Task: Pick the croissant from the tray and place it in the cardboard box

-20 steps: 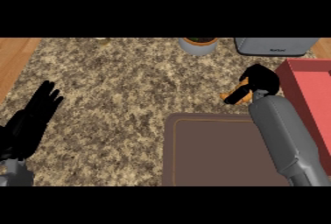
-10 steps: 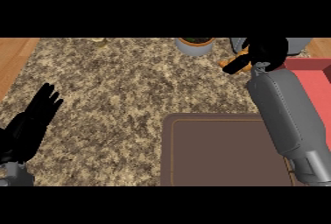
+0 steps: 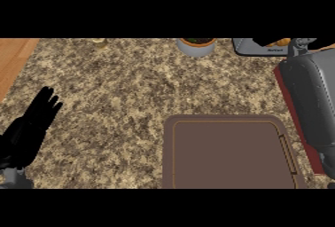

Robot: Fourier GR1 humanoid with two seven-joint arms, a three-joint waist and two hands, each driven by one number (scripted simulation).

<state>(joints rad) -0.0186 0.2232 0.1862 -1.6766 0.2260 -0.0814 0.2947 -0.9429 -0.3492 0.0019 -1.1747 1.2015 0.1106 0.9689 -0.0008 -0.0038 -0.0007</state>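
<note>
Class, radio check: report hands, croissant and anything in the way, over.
Left hand open, resting at left edge. Right hand at top edge over grey box, grip unclear. Orange croissant by it. Tray bare, nothing blocking.

Speckled brown-and-tan granite bench (image 3: 124,88) fills most of the view. Strip of orange-brown wood (image 3: 13,57) at 10 o'clock, along the bench's left edge. At 12 o'clock, a grey pot (image 3: 196,47) touching the top edge, contents dark. Small pale object (image 3: 99,42) at 11 o'clock, too small to identify. Grey appliance (image 3: 258,48) at 1 o'clock, partly cut off. Light even, no strong shadows.
</note>
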